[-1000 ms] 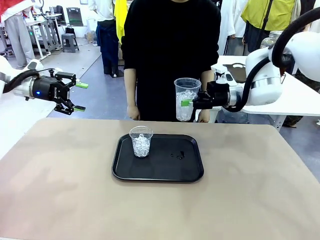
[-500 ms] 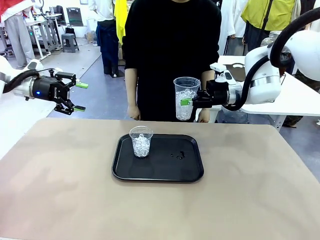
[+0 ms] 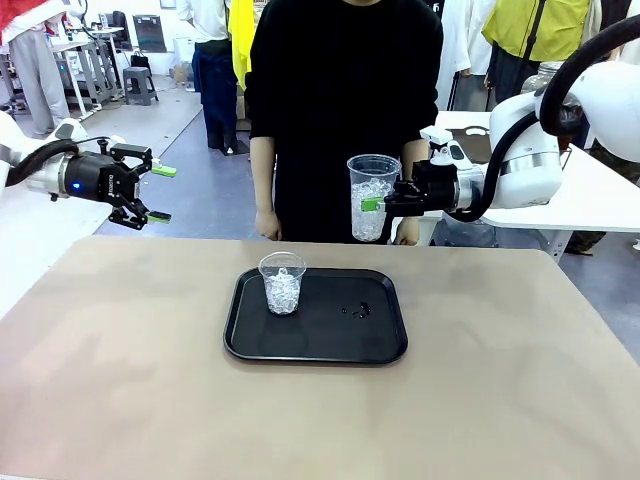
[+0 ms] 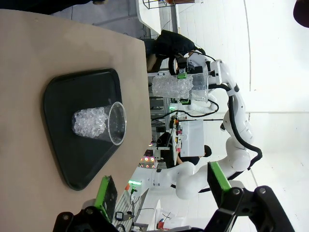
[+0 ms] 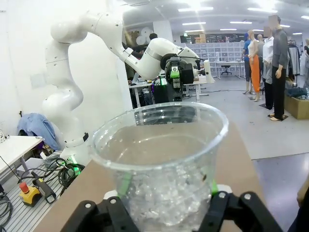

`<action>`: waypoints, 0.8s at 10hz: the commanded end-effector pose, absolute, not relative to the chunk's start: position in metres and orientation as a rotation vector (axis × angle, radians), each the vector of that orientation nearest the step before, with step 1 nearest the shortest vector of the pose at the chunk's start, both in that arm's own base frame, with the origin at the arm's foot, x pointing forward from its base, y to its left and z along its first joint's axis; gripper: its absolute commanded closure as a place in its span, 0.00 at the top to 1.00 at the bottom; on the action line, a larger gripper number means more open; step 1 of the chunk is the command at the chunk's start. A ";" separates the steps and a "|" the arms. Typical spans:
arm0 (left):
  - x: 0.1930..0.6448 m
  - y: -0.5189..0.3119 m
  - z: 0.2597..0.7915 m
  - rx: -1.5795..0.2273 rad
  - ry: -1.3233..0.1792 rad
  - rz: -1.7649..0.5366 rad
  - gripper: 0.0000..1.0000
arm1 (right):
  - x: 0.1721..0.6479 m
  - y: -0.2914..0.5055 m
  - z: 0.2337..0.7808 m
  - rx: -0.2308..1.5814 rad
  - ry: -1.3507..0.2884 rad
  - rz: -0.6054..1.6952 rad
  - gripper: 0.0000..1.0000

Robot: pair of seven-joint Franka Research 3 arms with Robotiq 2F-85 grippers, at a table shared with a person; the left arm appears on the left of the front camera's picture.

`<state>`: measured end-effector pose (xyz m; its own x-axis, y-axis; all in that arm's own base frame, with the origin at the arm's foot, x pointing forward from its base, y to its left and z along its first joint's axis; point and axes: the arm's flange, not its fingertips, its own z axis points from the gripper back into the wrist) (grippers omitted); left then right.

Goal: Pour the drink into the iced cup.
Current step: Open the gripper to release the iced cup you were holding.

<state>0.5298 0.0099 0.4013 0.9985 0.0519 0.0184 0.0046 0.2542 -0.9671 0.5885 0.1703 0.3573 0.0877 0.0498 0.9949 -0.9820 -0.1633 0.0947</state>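
Upper centre-right, front view | right gripper (image 3: pixel 376 205) was clamped on tall clear cup (image 3: pixel 373 180), upright, ice visible, liquid unclear | left gripper (image 3: pixel 160 193) upper left, fingers apart, empty | iced cup (image 3: pixel 282 283) stood on black tray (image 3: pixel 330 342), centre | judged: carry lip over rim, tilt slowly.

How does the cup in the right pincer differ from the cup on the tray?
The held cup hangs in the air, gripped by the right pincer; the tray cup stands free on the black tray. The held cup looks taller and wider than the tray cup. Both are clear, upright and hold ice; neither shows amber liquid.
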 end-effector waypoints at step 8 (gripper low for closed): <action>0.528 0.010 0.402 -1.312 -0.052 0.035 1.00 | 0.586 0.171 0.362 1.341 -1.039 1.282 0.69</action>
<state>0.5298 0.0099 0.4013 0.9985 0.0519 0.0184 0.0046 0.2542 -0.9671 0.5885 0.1703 0.3573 0.0877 0.0498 0.9949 -0.9820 -0.1633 0.0947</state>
